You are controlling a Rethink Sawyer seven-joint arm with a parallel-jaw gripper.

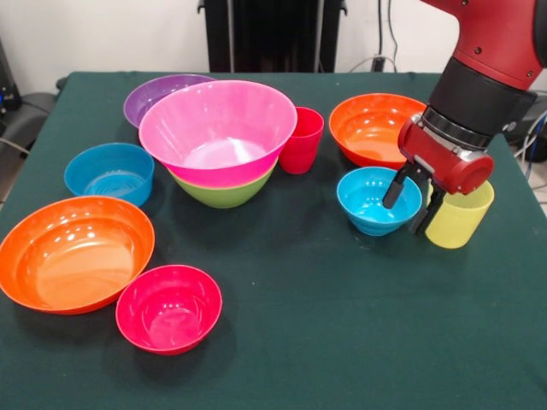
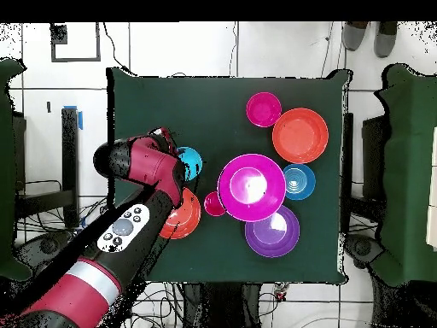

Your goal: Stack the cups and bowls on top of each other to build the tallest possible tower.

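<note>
The tower [image 1: 220,149] was barely begun — only the big pink bowl [image 1: 218,128] sat nested in the green bowl [image 1: 224,192], near the middle of the green table [image 1: 325,325]. Everything else stood loose around it. The purple bowl [image 1: 158,96] sat just behind the stack, touching or nearly so, and the red cup [image 1: 301,141] stood upright just beside its other flank. One small blue bowl [image 1: 109,173] lay off to the side, with a wide orange bowl [image 1: 75,252] and the small red-pink bowl [image 1: 169,307] touching each other at the near corner.

The gripper [image 1: 414,202] hung over the far group, its two dark fingers spread apart and holding nothing — one finger at the rim of the second small blue bowl [image 1: 376,201], the other against the yellow cup [image 1: 459,213]. The second orange bowl [image 1: 374,130] sat just behind them.

By my reckoning two pieces were stacked and eight were left; the arm looked set to take either the blue bowl or the yellow cup, though which I could not tell.
</note>
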